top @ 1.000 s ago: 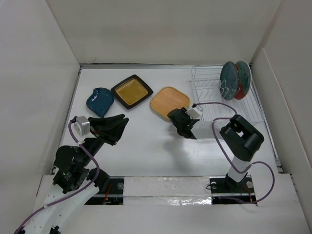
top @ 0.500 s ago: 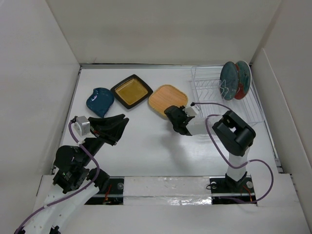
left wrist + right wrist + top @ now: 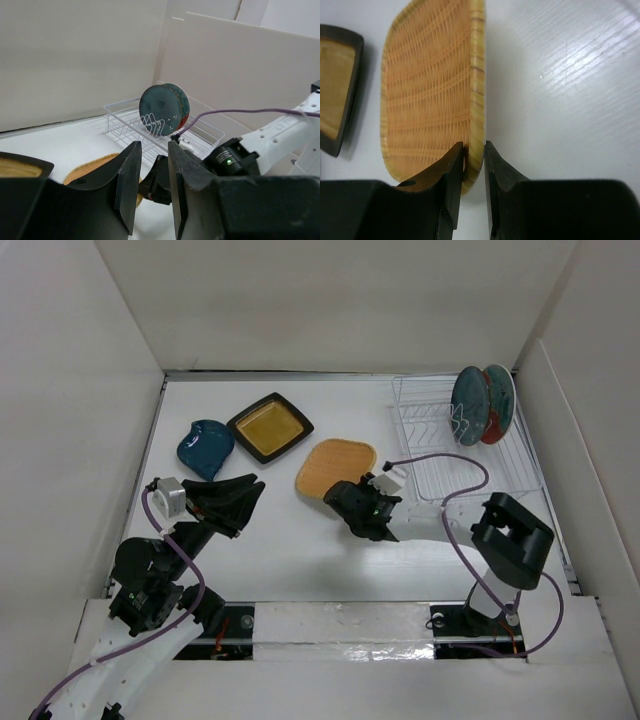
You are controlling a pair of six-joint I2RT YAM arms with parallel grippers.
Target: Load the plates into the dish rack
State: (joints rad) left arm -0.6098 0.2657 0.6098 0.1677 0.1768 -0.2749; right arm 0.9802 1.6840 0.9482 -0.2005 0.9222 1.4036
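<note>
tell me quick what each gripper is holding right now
Left gripper: slightly open, holding nothing.
Right gripper: shut on the rim of the tan wooden plate.

Both arms (image 3: 150,580) are black-jointed white links trailing purple cables (image 3: 432,456).

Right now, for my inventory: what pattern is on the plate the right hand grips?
The plate shows tan basket-weave; right wrist view.

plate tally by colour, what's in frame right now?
Red round plate with teal pattern: 1
Dark teal round plate: 1
Tan wooden plate: 1
Glossy blue plate: 1
Black-rimmed square plate with mustard-yellow centre: 1
Total: 5
</note>
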